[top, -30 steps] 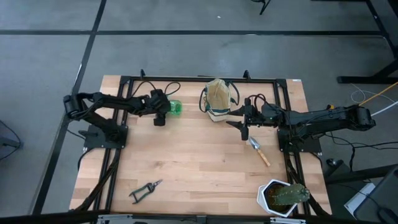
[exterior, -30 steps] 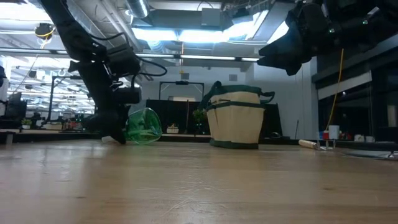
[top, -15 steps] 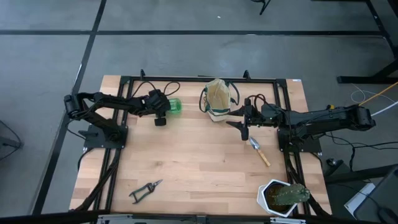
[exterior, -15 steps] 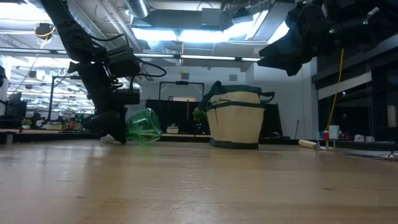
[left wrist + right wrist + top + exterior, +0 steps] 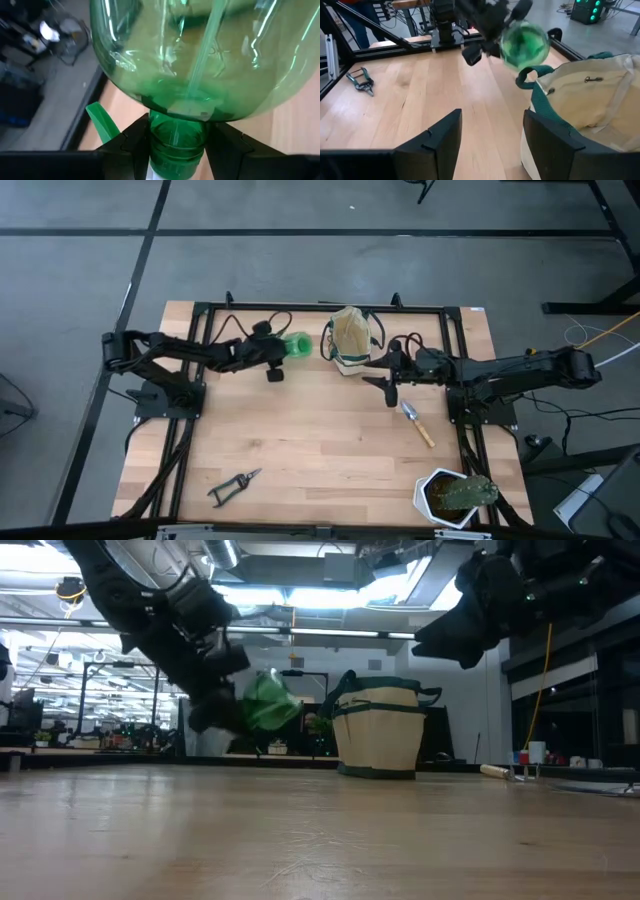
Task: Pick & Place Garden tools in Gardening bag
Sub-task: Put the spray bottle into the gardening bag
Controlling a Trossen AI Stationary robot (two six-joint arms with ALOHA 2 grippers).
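From above, the left gripper point(image 5: 276, 360) grasps the green spray bottle point(image 5: 296, 346) just beside the gardening bag point(image 5: 350, 340); the right gripper point(image 5: 383, 371), fingers spread and empty, hangs near the trowel point(image 5: 417, 422).

At table height, the bottle point(image 5: 265, 703) hangs tilted, clear of the table point(image 5: 320, 840).

The left wrist view shows fingers point(image 5: 132, 142) clamped on the bottle's neck point(image 5: 176, 145). The clear plastic looks light, smooth and probably slippery, so the neck seems the firmest hold.

The right wrist view shows the bag's soft open mouth point(image 5: 590, 107).

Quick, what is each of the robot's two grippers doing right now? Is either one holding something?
Left gripper: closed on the green spray bottle, lifted off the table near the bag.
Right gripper: open, holding nothing, beside the bag.
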